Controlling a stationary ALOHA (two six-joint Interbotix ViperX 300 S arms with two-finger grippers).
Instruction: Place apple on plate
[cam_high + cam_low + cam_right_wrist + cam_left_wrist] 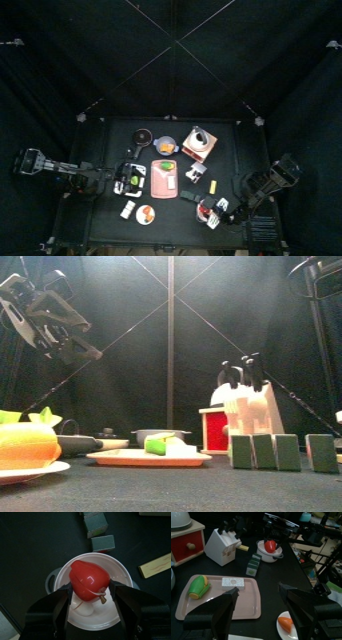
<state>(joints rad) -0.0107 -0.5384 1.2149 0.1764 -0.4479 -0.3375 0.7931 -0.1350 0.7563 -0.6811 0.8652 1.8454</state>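
In a small white round bowl [100,587] near the front right part of the black table [100,150] sits the apple [89,579], a small glossy red fruit with a thin brown stem. The right gripper [90,599] hangs directly over it with its black jaws spread wide, one on each side of the fruit; they do not pinch it, and the apple rests in the bowl.

The plate [248,599], a flat pale pink rectangular tray, lies well apart from the bowl, near the middle of the table. On it are a green and yellow corn-like item [199,587] near one end and a small pale speckled square piece [232,582] beside it. The left wrist view shows the same bowl with the red fruit [270,546] beyond the tray, and the right arm's black gripper above it.

The left gripper [261,607] hovers to the left of the pink tray, its jaws parted and holding nothing.

Between tray and bowl stand a few small grey-green blocks [253,564]. A white knife block [223,544] with black handles stands next to a red and white box-like toy [186,542]. An orange item lies on a small white plate [290,623] just beside the tray's corner.
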